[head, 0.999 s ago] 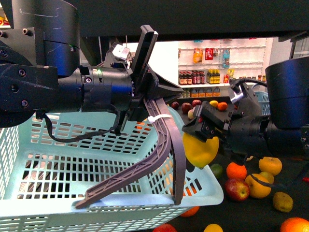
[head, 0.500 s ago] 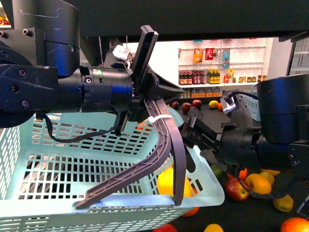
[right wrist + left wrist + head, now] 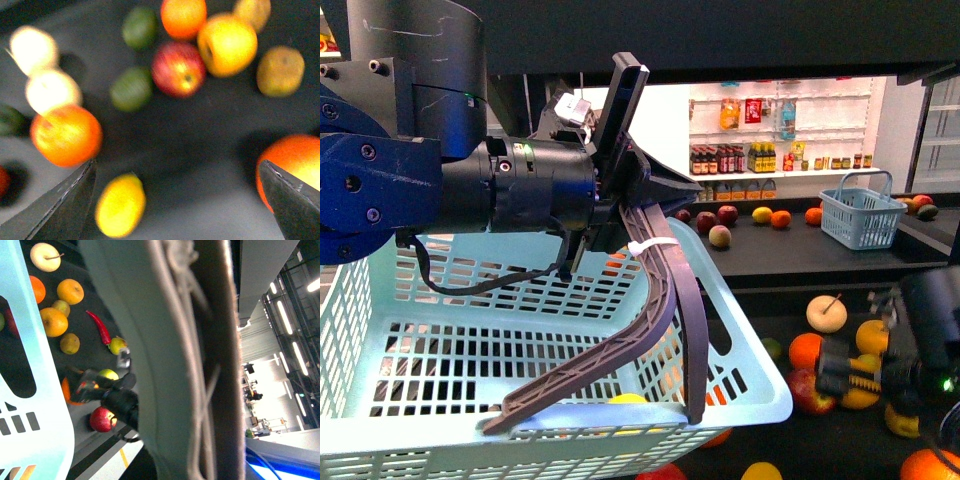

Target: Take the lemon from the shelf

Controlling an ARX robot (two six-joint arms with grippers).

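A lemon [image 3: 627, 399] lies low inside the light teal basket [image 3: 440, 330], mostly hidden behind its slotted front wall. My left gripper [image 3: 623, 205] is shut on the basket's brown-grey handle [image 3: 660, 300], which fills the left wrist view [image 3: 215, 365]. My right gripper [image 3: 832, 378] is open and empty low at the right, over the black shelf tray [image 3: 775, 425]. In the right wrist view it [image 3: 177, 167] hovers above the tray [image 3: 200, 150], with a second lemon [image 3: 120, 204] lying near one finger [image 3: 65, 205].
Oranges [image 3: 66, 134], apples [image 3: 178, 68], limes [image 3: 131, 88] and other fruit lie scattered on the tray. The shelf's upper tier [image 3: 790, 250] holds more fruit and a small blue basket [image 3: 860, 215]. White wall shelves of bottles [image 3: 740, 160] stand behind.
My right gripper held the lemon at the basket's rim, let it drop into the basket, then drew back right and down, open. The left arm and basket have not moved.
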